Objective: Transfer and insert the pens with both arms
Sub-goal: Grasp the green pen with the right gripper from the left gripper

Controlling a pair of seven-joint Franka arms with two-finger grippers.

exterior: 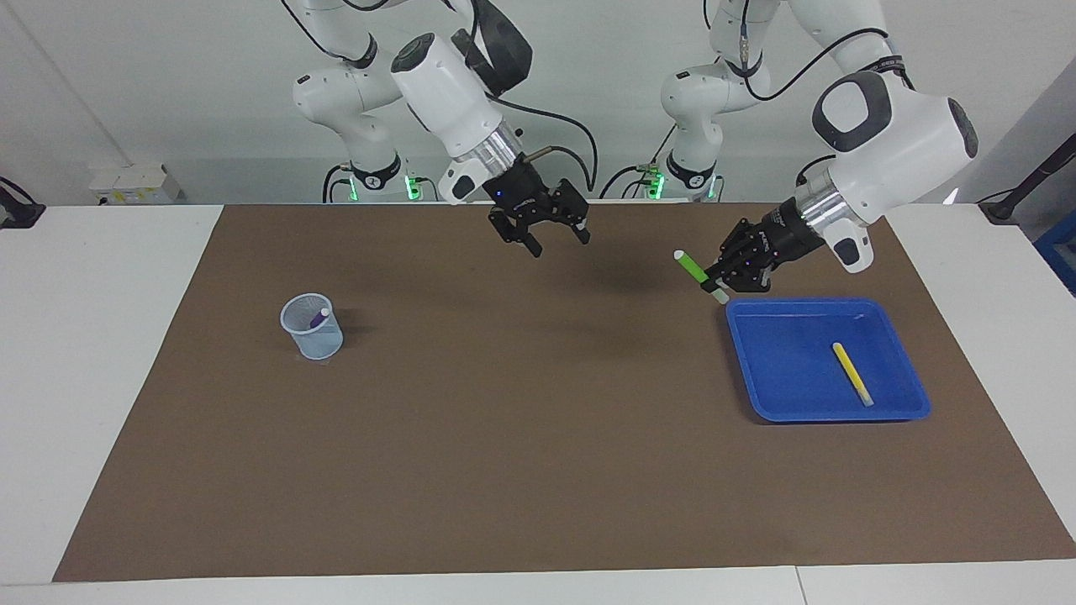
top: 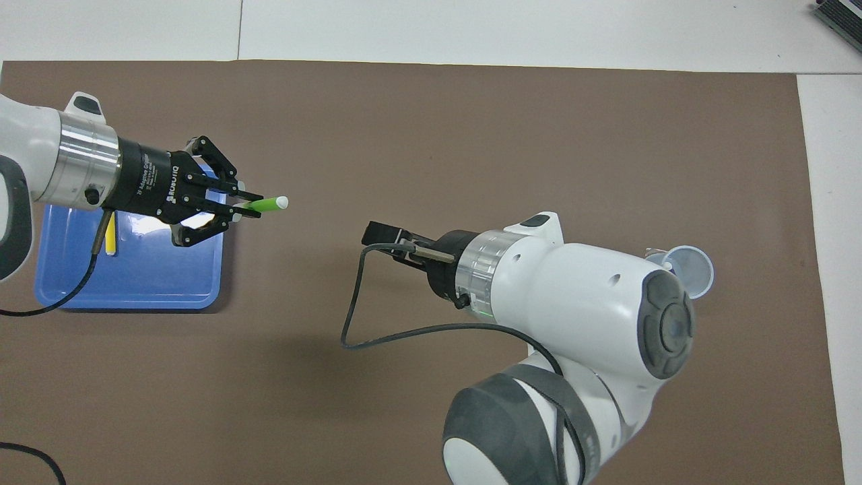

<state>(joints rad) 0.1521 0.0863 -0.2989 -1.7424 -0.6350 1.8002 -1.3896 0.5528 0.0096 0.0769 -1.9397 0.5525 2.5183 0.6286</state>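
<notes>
We saw the left gripper (exterior: 721, 281) clamped on the green pen (exterior: 690, 266), raised over the blue tray's (exterior: 828, 410) edge. The yellow pen (exterior: 852, 373) lay in that tray. The right gripper (exterior: 555, 235) hung spread wide, holding nothing, above the mat. The purple pen (exterior: 320, 317) stood in the cup (exterior: 313, 330).

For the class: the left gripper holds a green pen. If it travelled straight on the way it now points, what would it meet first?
Probably the right gripper, open over the mat mid-table. The left gripper aims its green pen that way, with nothing between them. Depth is unclear, so it might pass beside it.
</notes>
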